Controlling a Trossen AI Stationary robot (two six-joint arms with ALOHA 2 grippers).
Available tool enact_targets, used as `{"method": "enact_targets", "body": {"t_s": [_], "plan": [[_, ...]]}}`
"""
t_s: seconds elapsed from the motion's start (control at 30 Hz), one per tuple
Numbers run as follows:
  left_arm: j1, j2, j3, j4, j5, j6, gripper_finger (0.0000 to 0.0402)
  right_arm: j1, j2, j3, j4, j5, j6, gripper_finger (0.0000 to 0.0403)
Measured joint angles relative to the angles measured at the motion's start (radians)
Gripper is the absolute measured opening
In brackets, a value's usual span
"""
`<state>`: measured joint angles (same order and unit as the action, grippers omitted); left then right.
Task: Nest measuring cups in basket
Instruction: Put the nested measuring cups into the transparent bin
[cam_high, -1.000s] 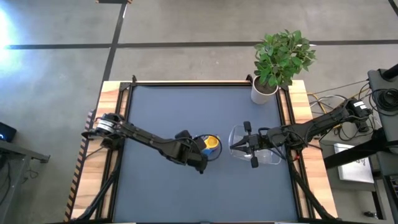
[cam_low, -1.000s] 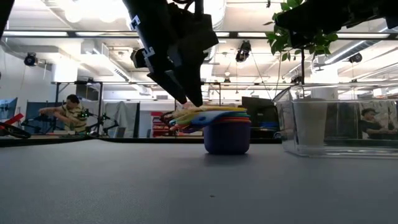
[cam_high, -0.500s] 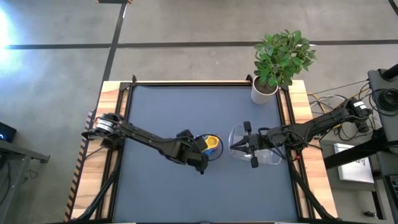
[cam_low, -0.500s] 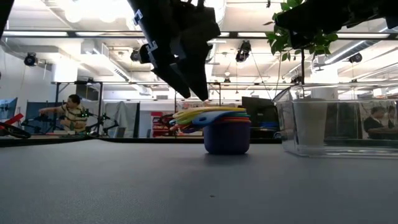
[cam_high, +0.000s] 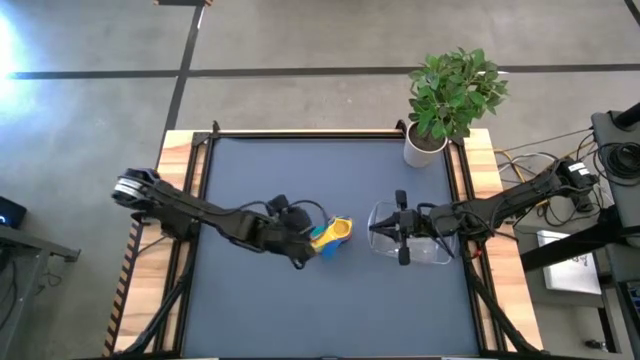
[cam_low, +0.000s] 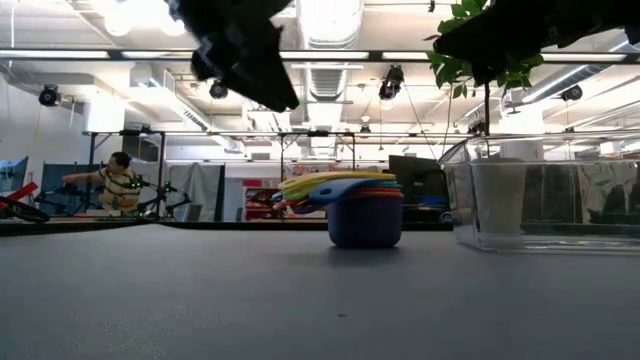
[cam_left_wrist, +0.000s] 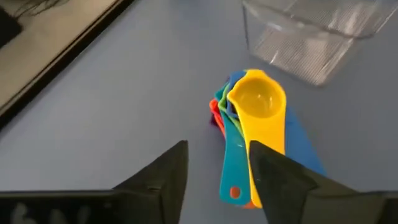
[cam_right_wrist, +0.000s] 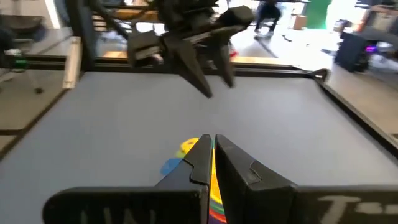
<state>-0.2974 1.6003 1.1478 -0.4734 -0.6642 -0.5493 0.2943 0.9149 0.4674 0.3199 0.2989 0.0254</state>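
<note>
Left wrist view: left hand (cam_left_wrist: 217, 168) closing above nested measuring cups (cam_left_wrist: 252, 127) (yellow topmost); right hand (cam_right_wrist: 213, 163) clenched.

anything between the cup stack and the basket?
Nothing: bare table between the nested measuring cups and the basket in the low view; the high view agrees.

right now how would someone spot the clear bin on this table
Start at the potted plant on the table's far right corner. Just in front of it sits the clear bin, under the right gripper. It is see-through and empty, unlike the colourful cup stack beside it.
</note>
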Motion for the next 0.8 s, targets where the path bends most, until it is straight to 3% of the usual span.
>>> {"method": "enact_targets", "body": {"t_s": [0.23, 0.37, 0.47, 0.63, 0.8], "plan": [[0.009, -0.174, -0.356, 0.502, 0.042, 0.022, 0.0072, 0.000, 0.126, 0.007, 0.150, 0.053, -0.001, 0.0009], [0.012, -0.217, -0.489, 0.718, 0.053, 0.017, 0.0030, 0.000, 0.251, 0.102, 0.173, 0.052, -0.040, 0.0009], [0.011, -0.229, -0.554, 0.818, 0.054, 0.012, 0.0006, 0.000, 0.359, 0.222, 0.035, 0.040, -0.062, 0.0009], [0.016, -0.225, -0.581, 0.858, 0.054, -0.012, 0.0004, 0.006, 0.530, 0.458, -0.333, 0.032, -0.095, 0.0009], [0.038, -0.185, -0.578, 0.856, 0.054, -0.036, 0.0000, 0.025, 0.679, 0.633, -0.492, 0.021, -0.114, 0.0008]]}}
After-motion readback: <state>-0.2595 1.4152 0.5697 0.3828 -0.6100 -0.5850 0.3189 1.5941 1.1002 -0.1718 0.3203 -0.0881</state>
